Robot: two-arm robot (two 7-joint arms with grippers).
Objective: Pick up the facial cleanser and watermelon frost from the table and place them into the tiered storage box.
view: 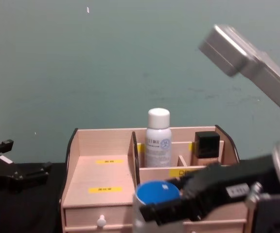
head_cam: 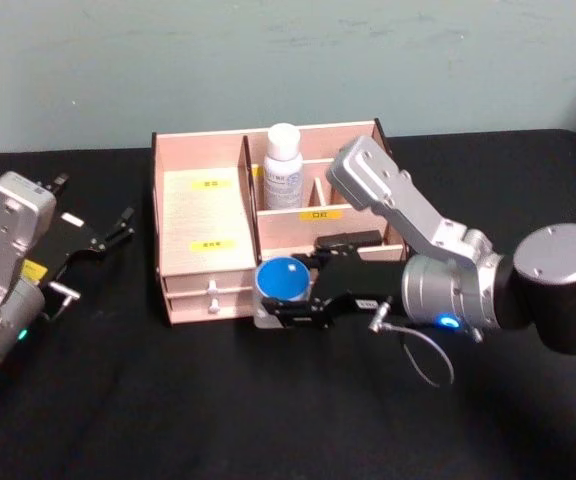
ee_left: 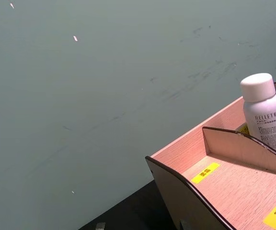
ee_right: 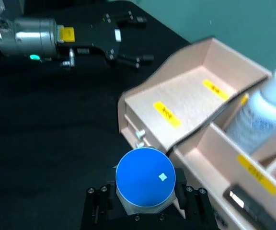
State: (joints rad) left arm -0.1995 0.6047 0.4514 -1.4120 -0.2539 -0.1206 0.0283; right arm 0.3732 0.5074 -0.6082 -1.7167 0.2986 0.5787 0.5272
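Note:
My right gripper (head_cam: pixel 280 303) is shut on a pale container with a round blue cap (head_cam: pixel 281 278), one of the task's items; which one I cannot tell. It holds the container upright just in front of the tiered storage box (head_cam: pixel 203 215), beside the drawers. From the wrist, the blue cap (ee_right: pixel 145 177) sits between the black fingers (ee_right: pixel 98 203), close to the box (ee_right: pixel 186 105). A white bottle (head_cam: pixel 283 165) marked RELLET stands in a back compartment. My left gripper (head_cam: pixel 123 227) rests open at the table's left, apart from the box.
Black cloth covers the table (head_cam: pixel 168 400). A small dark-capped item (view: pixel 207 145) stands in the box's back right compartment. Another dark object (head_cam: pixel 348 241) lies in the front right compartment. A teal wall (view: pixel 130 58) rises right behind the box.

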